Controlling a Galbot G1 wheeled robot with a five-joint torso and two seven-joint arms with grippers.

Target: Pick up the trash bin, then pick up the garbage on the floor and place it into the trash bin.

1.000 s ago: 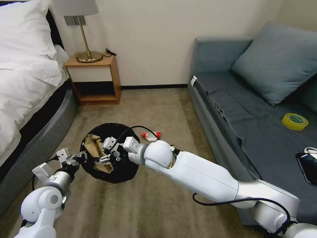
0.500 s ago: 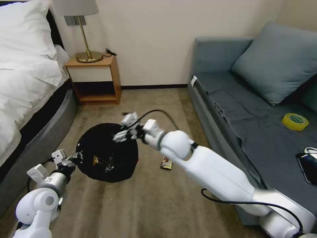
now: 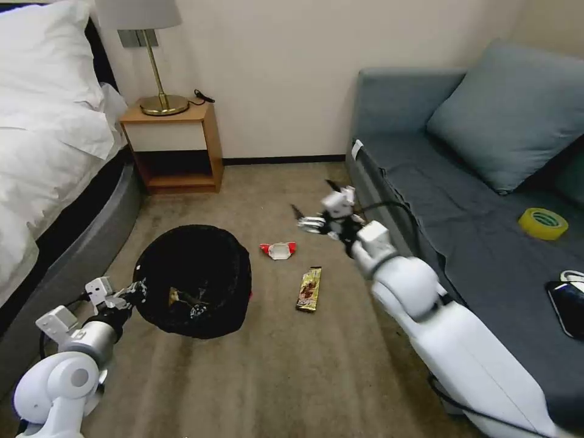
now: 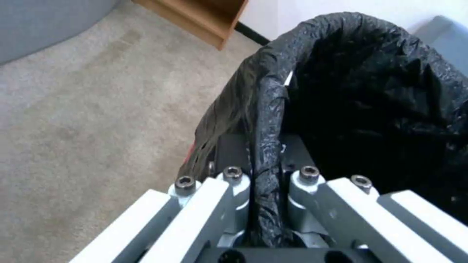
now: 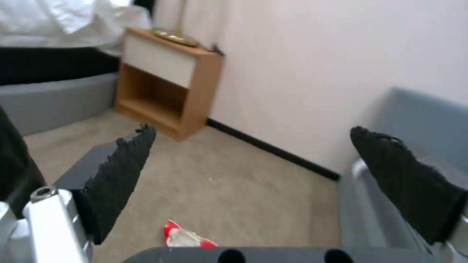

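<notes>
Left pincer (image 4: 265,160) clamps trash bin (image 4: 341,91) rim

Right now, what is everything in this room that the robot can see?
trash bin: one, black-lined, on carpet by the bed
white packet: one, red ends, on carpet beside the bin
snack wrapper: one, brown-gold, on carpet
nightstand: one, wooden, against the wall
lamp: one, gold base, on nightstand
bed: one, white bedding
sofa: one, grey-blue
tape roll: one, yellow, on sofa
phone: one, black, on sofa
left gripper: shut on bin's rim
right gripper: open, above carpet near sofa
</notes>
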